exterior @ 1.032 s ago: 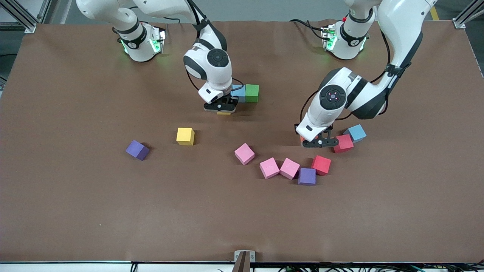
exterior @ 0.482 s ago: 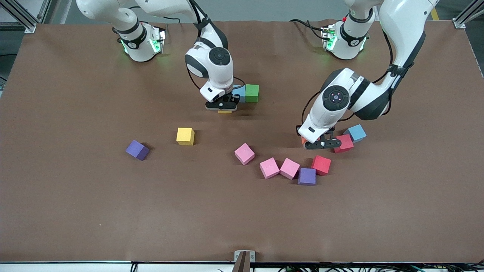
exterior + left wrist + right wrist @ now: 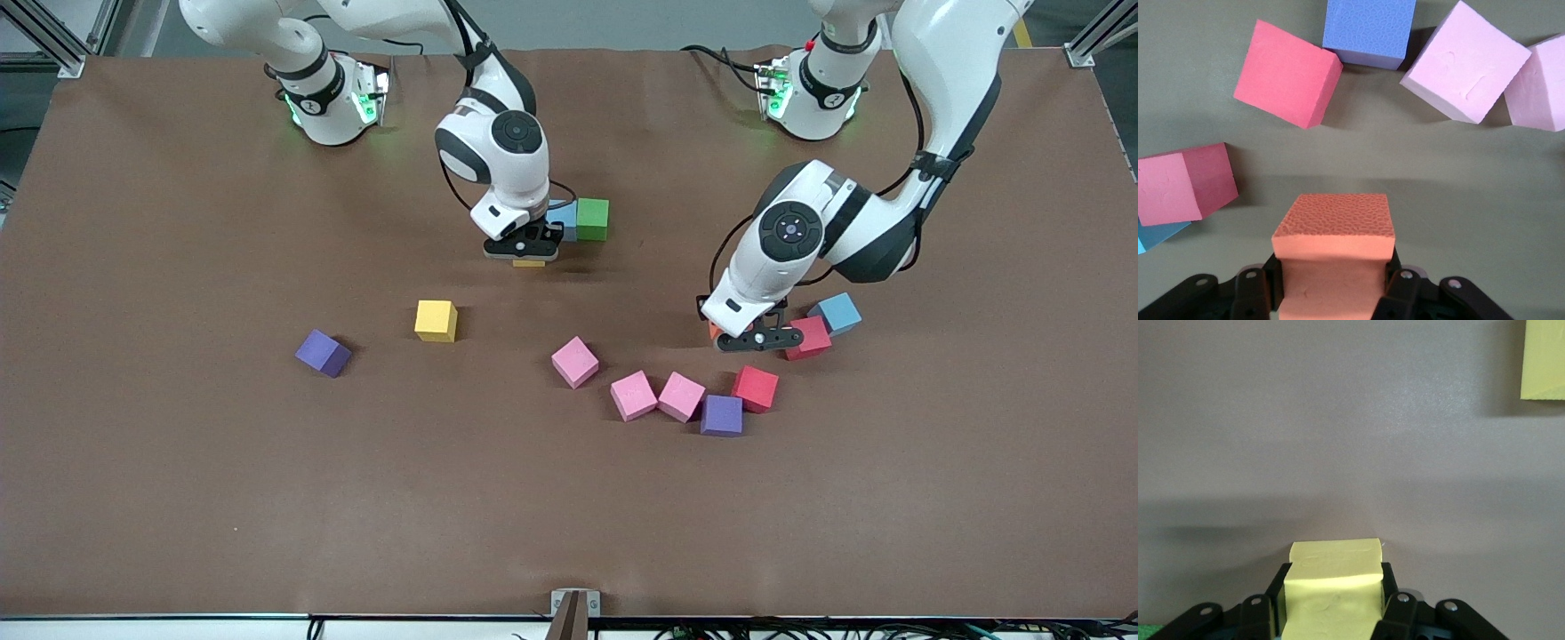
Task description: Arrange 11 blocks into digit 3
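My right gripper (image 3: 524,252) is shut on a yellow block (image 3: 528,263), low at the table beside a light blue block (image 3: 563,219) and a green block (image 3: 592,219). In the right wrist view the yellow block (image 3: 1331,587) sits between the fingers (image 3: 1399,613). My left gripper (image 3: 754,338) is shut on the orange block (image 3: 714,331), next to a red cube (image 3: 807,338); the left wrist view shows the orange block (image 3: 1333,233) squeezed between the jaws. Loose on the table: a yellow block (image 3: 436,321), purple blocks (image 3: 323,353) (image 3: 721,415), three pink blocks (image 3: 574,362) (image 3: 633,396) (image 3: 681,396), and a light blue block (image 3: 836,313).
A second red cube (image 3: 756,388) touches the purple block near the pink pair. The left wrist view shows both red cubes (image 3: 1286,73) (image 3: 1181,187), the purple block (image 3: 1369,30) and two pink blocks (image 3: 1465,63). The other yellow block (image 3: 1543,360) shows in the right wrist view.
The right gripper has shifted slightly toward the light blue and green blocks with the yellow block. The left gripper has barely moved. No loose block has moved.
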{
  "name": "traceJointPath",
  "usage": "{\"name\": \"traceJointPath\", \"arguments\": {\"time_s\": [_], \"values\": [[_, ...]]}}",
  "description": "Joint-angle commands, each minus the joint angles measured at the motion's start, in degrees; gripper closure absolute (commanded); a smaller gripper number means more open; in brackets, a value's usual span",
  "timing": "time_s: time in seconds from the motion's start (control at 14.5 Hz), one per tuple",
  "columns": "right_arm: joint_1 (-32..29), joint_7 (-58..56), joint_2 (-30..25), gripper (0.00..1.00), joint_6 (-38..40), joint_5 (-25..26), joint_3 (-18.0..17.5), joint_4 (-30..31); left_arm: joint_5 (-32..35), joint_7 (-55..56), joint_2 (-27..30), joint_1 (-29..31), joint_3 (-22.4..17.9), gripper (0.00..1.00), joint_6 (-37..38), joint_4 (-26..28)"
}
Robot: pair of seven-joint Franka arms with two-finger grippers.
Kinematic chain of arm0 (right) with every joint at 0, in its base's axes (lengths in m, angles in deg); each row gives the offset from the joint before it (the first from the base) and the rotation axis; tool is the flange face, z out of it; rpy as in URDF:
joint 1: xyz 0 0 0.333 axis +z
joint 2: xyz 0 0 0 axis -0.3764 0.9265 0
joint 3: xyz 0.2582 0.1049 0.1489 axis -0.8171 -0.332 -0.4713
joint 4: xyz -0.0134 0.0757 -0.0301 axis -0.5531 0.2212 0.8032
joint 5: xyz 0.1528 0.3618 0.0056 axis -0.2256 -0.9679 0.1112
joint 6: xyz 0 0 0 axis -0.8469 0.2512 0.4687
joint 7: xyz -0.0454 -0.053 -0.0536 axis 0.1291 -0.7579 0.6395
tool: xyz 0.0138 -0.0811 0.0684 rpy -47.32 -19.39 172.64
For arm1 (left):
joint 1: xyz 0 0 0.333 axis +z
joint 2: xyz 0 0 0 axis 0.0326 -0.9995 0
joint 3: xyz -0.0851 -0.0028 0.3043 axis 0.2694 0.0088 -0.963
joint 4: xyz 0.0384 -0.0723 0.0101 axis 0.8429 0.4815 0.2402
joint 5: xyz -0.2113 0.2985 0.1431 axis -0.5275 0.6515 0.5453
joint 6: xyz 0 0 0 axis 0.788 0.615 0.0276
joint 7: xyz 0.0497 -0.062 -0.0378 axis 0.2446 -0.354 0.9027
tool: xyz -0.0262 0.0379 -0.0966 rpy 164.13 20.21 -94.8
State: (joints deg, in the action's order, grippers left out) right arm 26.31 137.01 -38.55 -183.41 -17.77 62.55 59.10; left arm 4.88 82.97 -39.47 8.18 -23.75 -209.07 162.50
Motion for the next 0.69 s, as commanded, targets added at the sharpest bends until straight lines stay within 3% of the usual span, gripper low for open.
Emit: {"name": "traceJointPath", "arguments": {"time_s": [0.0,0.07,0.14,0.21,0.62], "values": [[0.53,0.87,0.67,0.86,-0.76,2.71,0.33,0.20,-1.27,-0.07,0.36,0.32,0.29,0.61,1.18,-0.80],[0.36,0.86,0.67,0.80,-0.76,2.62,0.33,0.11,-1.27,-0.07,0.36,0.32,0.29,0.61,1.18,-0.89],[0.36,0.86,0.67,0.15,-0.76,2.62,0.33,0.02,-1.45,-0.07,0.36,0.23,0.29,0.61,1.18,-0.89],[0.18,1.13,0.67,0.01,-0.58,2.62,0.33,-0.24,-1.45,0.02,0.36,0.23,0.29,0.61,1.18,-0.89],[-1.39,0.17,-0.65,0.00,0.21,2.62,0.33,-0.59,-1.45,0.02,0.45,0.23,0.29,0.61,1.18,-0.89]]}}
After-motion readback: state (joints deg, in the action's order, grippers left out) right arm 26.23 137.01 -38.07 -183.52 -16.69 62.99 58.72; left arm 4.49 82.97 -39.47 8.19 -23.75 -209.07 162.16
